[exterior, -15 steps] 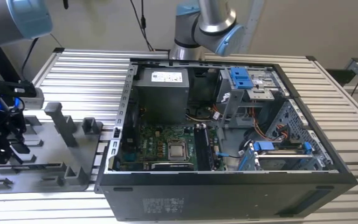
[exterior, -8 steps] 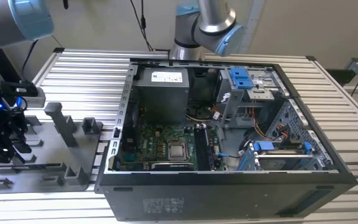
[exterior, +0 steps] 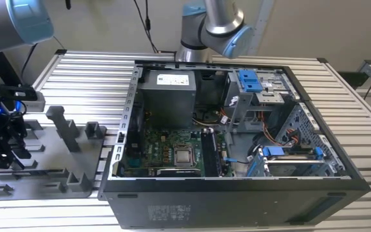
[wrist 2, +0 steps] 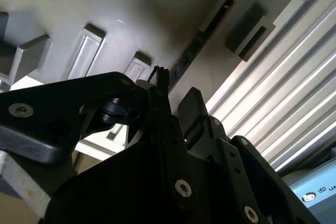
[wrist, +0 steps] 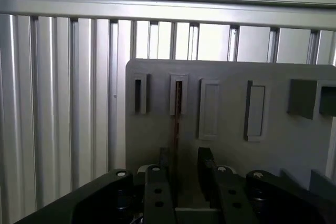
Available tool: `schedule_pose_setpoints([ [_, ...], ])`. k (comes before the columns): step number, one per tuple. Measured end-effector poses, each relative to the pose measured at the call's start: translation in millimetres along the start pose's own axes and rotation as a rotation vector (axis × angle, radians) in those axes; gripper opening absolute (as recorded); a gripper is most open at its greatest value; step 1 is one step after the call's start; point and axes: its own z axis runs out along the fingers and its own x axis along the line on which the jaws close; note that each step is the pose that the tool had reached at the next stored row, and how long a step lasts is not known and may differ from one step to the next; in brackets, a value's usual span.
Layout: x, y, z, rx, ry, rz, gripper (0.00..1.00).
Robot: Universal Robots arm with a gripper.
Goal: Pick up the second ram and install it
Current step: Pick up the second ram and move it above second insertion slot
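Observation:
The second ram [wrist: 177, 114] stands on edge in a long slot of the grey holder plate [wrist: 273, 150], seen as a thin dark strip. My gripper [wrist: 184, 163] hangs low over it, open, one finger [wrist: 164, 157] on each side of the stick's near end. The stick runs closer to that finger than to the other. In the second wrist view the ram [wrist 2: 185, 60] lies in its slot just beyond the fingertips of the gripper [wrist 2: 176, 95]. In the exterior view the black gripper [exterior: 2, 154] is over the holder plate [exterior: 50, 162] at that view's left.
An open computer case [exterior: 237, 193] fills the middle of the slatted metal table [exterior: 89, 77], with the green motherboard [exterior: 166, 152] on its floor and blue drive brackets [exterior: 250, 82] at the exterior view's right. Upright grey posts [exterior: 63, 125] rise from the holder plate. The arm's base [exterior: 205, 34] stands behind the case.

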Motion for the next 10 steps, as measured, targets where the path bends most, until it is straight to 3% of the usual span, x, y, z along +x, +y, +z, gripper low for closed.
schedule_pose_setpoints([
  [10,7.7,-0.7,6.7,0.0001,-0.0001,-0.007,0.36],
])
